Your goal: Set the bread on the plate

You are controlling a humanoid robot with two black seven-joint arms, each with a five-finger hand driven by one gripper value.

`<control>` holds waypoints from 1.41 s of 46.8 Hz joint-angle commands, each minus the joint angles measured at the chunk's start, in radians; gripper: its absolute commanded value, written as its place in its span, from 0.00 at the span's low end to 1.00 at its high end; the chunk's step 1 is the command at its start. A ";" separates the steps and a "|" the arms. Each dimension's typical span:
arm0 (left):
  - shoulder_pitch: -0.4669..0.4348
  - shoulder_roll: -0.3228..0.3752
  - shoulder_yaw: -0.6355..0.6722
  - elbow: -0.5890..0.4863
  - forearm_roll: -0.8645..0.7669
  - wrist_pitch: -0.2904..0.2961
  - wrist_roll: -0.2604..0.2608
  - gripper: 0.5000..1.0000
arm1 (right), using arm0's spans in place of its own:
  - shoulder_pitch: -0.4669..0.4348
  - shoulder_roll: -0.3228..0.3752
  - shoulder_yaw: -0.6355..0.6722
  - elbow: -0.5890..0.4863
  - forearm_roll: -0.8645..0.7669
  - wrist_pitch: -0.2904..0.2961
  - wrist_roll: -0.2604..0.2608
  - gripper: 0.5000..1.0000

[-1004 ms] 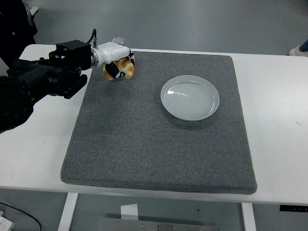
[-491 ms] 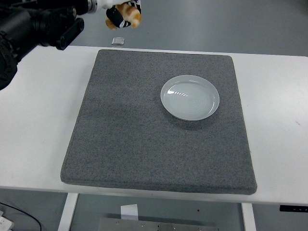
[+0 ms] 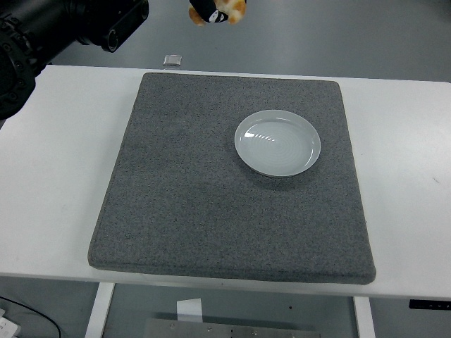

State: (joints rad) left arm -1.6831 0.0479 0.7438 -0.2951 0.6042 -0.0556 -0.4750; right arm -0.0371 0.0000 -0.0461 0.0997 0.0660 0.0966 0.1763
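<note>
At top edge, left hand (image 3: pixel 211 10) holds bread (image 3: pixel 229 10) high.
Black fingers curl around bread, mostly cropped. Plate (image 3: pixel 277 143) sits on grey mat (image 3: pixel 211 211), right of centre, empty.

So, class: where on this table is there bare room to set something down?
The grey mat is bare left of and in front of the plate, whose dish is also empty. White table strips flank the mat. A small object sits beyond its far-left corner.

One high head view looks forward and down over the white table (image 3: pixel 56 176), near edge lowest.
</note>
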 commanded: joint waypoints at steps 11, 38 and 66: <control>0.008 -0.048 -0.015 0.001 0.002 0.028 0.001 0.00 | 0.000 0.000 0.000 0.000 0.000 0.000 0.000 0.86; 0.037 -0.048 -0.092 -0.164 0.017 0.106 -0.071 0.00 | 0.000 0.000 0.000 0.000 0.000 0.000 0.000 0.86; 0.148 -0.048 -0.092 -0.191 0.098 0.175 -0.136 0.00 | 0.000 0.000 0.000 0.000 0.000 0.000 0.000 0.86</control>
State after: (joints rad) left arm -1.5455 0.0000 0.6503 -0.4853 0.7009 0.1147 -0.6110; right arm -0.0368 0.0000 -0.0461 0.0997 0.0660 0.0966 0.1764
